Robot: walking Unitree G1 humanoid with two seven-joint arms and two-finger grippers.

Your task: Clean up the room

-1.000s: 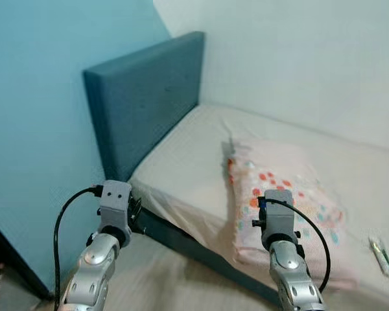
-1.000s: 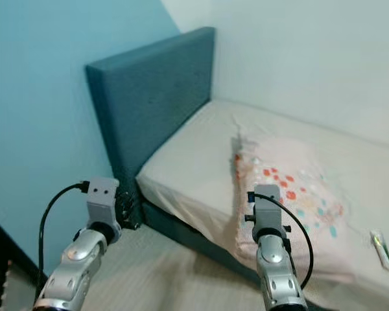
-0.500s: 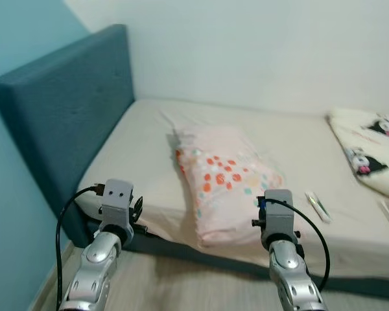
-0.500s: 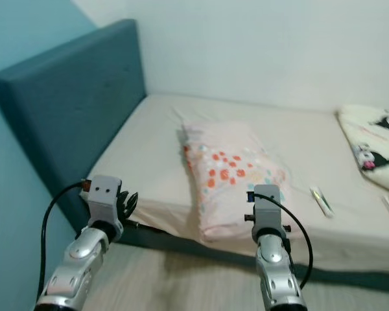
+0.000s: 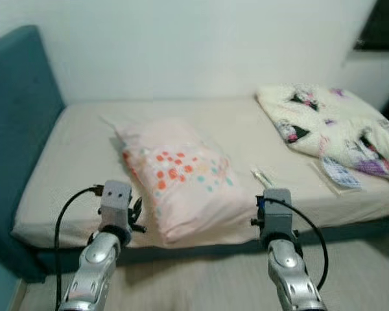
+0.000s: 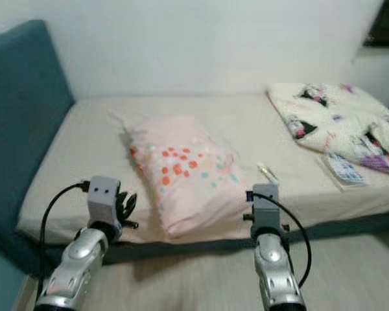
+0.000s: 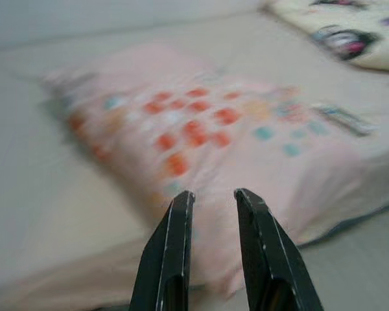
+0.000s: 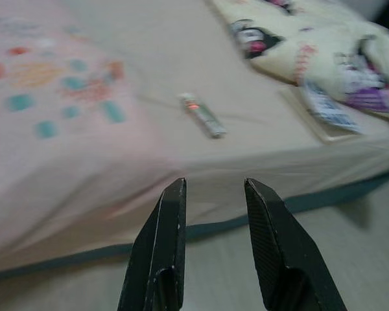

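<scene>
A pink pillow (image 5: pixel 178 181) with orange and teal dots lies askew near the bed's front edge. A cream blanket (image 5: pixel 330 123) with cartoon prints is bunched up at the bed's right end. Between them lie a small white-green tube (image 5: pixel 264 176) and a flat packet (image 5: pixel 340 173). My left gripper (image 7: pixel 214 194) is open and empty, held in front of the pillow (image 7: pixel 201 129). My right gripper (image 8: pixel 214 184) is open and empty, short of the bed's edge, facing the tube (image 8: pixel 202 115) and the packet (image 8: pixel 324 107).
The bed (image 5: pixel 78 149) has a beige sheet and a teal headboard (image 5: pixel 13 116) on the left. It stands against a white wall. Pale wood floor (image 5: pixel 201 278) runs along its front. A dark opening (image 5: pixel 386 23) sits at the upper right.
The camera has swung right: the headboard slid to the left edge, and the blanket and packet came into view. Both arms hold the same raised pose.
</scene>
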